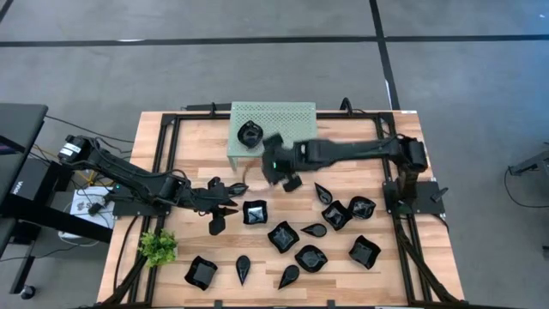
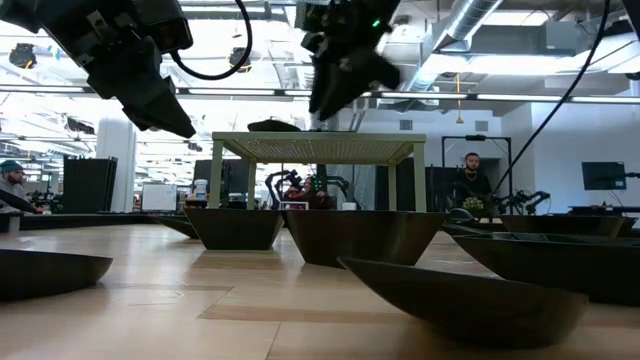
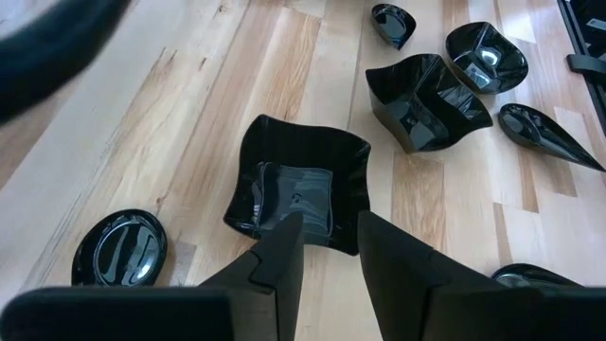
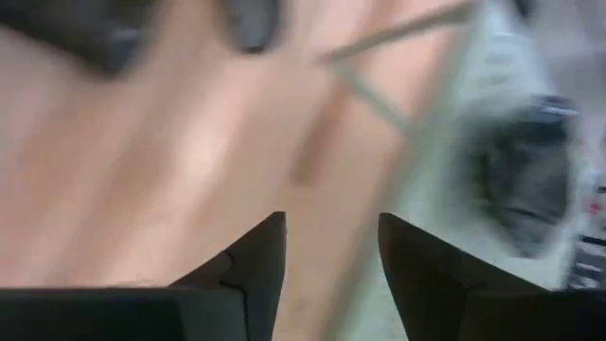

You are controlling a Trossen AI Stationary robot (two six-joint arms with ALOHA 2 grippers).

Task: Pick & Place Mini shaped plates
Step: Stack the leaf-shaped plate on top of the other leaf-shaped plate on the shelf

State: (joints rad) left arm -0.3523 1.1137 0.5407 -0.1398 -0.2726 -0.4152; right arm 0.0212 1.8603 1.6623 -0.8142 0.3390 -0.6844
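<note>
From the high view I've got one mini plate (image 1: 250, 134) sitting on top of the mint-green perforated rack (image 1: 283, 116), and that's the only one up there; the rest, roughly a dozen black dishes, lie scattered over the near half of the wooden table (image 1: 412, 266), a wavy square plate (image 1: 255, 213) among them. My right gripper (image 1: 276, 163) is just off the rack's front edge, next to that placed dish, while my left gripper (image 1: 225, 199) sits low beside the wavy square, and the small green plant (image 1: 158, 247) stands at the near left corner. Down at the low view, the rack stands at the far edge of the table with a dark dish (image 2: 274, 126) showing on its top, both arms hang above it, and a row of dishes fills the foreground; people are in the room behind. On the left wrist view, my left fingers (image 3: 284, 248) stand apart with nothing between them, poised right over the near rim of the wavy square plate (image 3: 298, 185), with a round plate (image 3: 120, 248) off to one side. On the right wrist view, it's smeared, but the fingers (image 4: 258, 256) are clearly spread and empty, the rack's pale frame and a dark dish (image 4: 525, 189) ahead. My read: one placed, nearly all left, and the wavy square looks like the next pick.
</note>
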